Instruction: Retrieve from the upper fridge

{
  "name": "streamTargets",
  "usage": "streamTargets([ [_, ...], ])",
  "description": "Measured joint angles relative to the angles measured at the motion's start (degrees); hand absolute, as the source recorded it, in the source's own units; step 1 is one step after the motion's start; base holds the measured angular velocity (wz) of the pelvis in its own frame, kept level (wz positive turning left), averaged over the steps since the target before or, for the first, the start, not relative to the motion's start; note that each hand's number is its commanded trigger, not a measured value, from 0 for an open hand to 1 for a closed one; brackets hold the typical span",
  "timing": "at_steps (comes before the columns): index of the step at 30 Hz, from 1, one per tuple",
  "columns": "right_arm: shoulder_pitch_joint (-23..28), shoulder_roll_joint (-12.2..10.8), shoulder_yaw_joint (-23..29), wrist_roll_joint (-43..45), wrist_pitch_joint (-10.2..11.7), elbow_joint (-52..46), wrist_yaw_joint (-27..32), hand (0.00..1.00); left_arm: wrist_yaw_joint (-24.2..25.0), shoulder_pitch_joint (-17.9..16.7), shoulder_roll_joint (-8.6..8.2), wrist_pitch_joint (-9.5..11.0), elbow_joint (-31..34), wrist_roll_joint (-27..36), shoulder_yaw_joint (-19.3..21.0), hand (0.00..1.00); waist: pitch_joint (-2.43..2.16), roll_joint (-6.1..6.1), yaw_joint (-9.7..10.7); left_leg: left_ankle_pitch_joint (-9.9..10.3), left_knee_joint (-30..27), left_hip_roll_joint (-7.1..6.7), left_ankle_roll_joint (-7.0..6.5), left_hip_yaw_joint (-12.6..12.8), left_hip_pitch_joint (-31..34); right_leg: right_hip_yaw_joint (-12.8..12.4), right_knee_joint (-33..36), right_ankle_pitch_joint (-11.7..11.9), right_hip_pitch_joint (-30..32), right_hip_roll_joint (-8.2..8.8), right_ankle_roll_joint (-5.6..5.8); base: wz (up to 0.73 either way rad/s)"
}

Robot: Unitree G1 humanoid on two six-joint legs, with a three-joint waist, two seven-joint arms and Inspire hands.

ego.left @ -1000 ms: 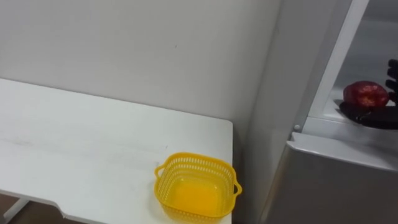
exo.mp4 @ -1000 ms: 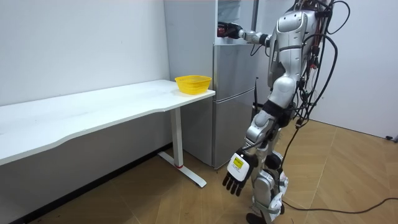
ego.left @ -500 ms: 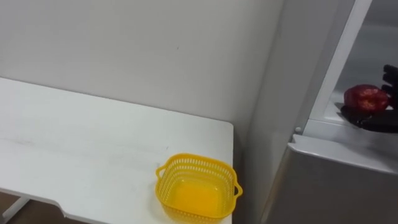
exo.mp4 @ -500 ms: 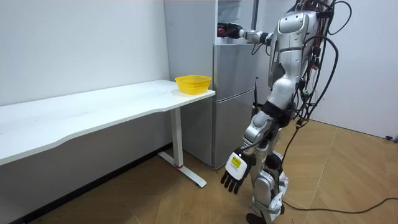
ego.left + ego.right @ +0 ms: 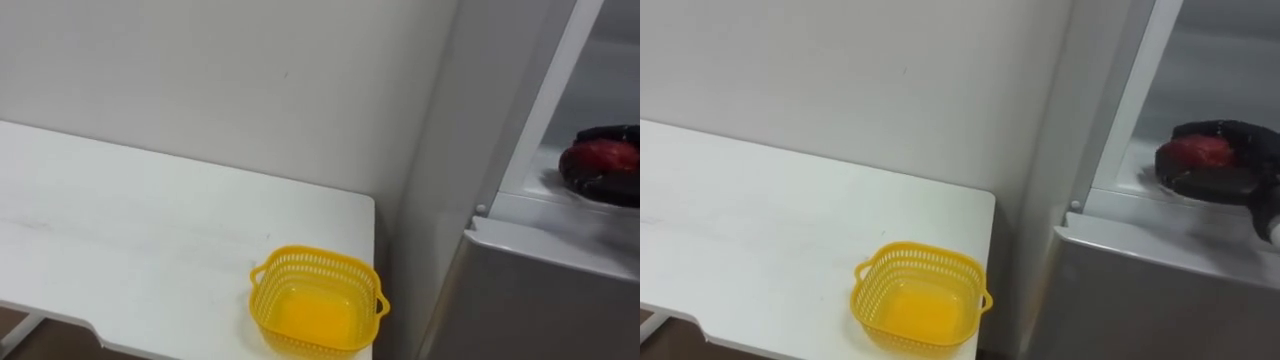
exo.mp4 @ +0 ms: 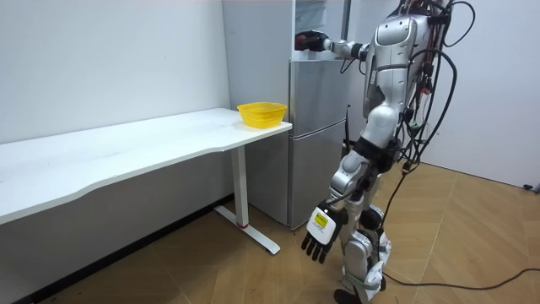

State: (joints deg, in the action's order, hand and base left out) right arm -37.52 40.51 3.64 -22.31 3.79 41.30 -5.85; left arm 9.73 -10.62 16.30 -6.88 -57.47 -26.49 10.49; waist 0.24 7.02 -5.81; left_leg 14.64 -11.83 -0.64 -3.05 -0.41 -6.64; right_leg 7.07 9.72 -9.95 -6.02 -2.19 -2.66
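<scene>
A red apple (image 5: 1198,150) lies on the shelf of the open upper fridge compartment (image 5: 527,192), at the right of the eye views. My right hand (image 5: 1225,183) reaches in from the right with its dark fingers (image 5: 612,133) curled over the top of the apple (image 5: 603,162) and its thumb across the near side. In the room view the right hand (image 6: 310,40) is at the top of the fridge (image 6: 316,127), arm stretched out level. My left hand (image 6: 319,237) hangs open beside my leg. I stand upright in front of the fridge.
A yellow plastic basket (image 5: 318,300), with nothing in it, sits at the near right corner of the white table (image 5: 120,230), just left of the fridge. The grey lower fridge door (image 5: 540,290) is closed below the shelf. A white wall runs behind the table.
My right hand's fingers have closed round the apple, which half a second ago lay uncovered beside them. The left hand has swayed slightly.
</scene>
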Motion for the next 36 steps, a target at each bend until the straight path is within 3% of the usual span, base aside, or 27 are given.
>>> streamTargets([
  [10,-0.8,0.3,0.0,0.0,0.4,1.0,0.2,1.00,0.1,0.1,0.02,0.0,-0.5,0.0,-0.1,0.00,0.05,-0.02,-0.8,0.0,0.0,0.02,0.00,0.0,0.0,0.0,-0.1,0.0,-0.1,-0.02,0.00,0.00],
  [13,-0.8,0.3,-0.2,0.1,0.4,1.0,0.2,1.00,0.1,0.1,0.11,0.0,-0.6,0.0,-1.2,0.00,0.40,0.12,-0.9,0.0,0.0,0.01,0.00,0.0,-0.7,-0.5,-0.1,0.0,-0.6,-0.05,0.00,0.00],
  [17,-0.8,0.3,-0.3,0.1,0.3,0.8,1.1,1.00,0.0,-0.1,0.11,0.0,-0.7,0.0,-1.8,0.00,0.45,0.06,-1.0,0.0,0.4,0.06,0.02,0.0,-0.8,-0.6,-0.1,0.0,-0.7,-0.13,0.00,0.00],
  [24,-0.6,0.1,-3.5,1.2,-0.1,-3.4,5.0,1.00,-0.2,0.0,0.25,0.0,-0.7,0.0,-4.9,0.00,0.03,-0.55,-0.5,0.0,0.3,-0.02,0.00,0.0,-0.9,-0.5,-0.1,0.0,-0.8,-0.01,0.00,0.00],
  [27,1.6,0.0,-4.3,1.4,-0.2,-8.3,7.6,1.00,-0.7,0.4,0.20,0.0,-0.7,-0.5,-5.3,0.00,-0.41,-1.44,-0.6,0.0,0.3,0.02,0.01,0.2,-1.0,-1.0,-0.2,0.0,-0.9,-0.10,0.00,-0.05],
  [36,6.8,-0.5,-5.1,2.7,-0.1,-19.7,11.1,1.00,-0.9,0.2,0.40,1.8,-0.7,-0.2,-6.5,0.00,-0.24,-2.06,-0.8,0.0,0.5,0.33,0.02,0.5,-1.4,-2.0,-0.2,0.0,-0.9,-0.50,-0.01,-0.05],
])
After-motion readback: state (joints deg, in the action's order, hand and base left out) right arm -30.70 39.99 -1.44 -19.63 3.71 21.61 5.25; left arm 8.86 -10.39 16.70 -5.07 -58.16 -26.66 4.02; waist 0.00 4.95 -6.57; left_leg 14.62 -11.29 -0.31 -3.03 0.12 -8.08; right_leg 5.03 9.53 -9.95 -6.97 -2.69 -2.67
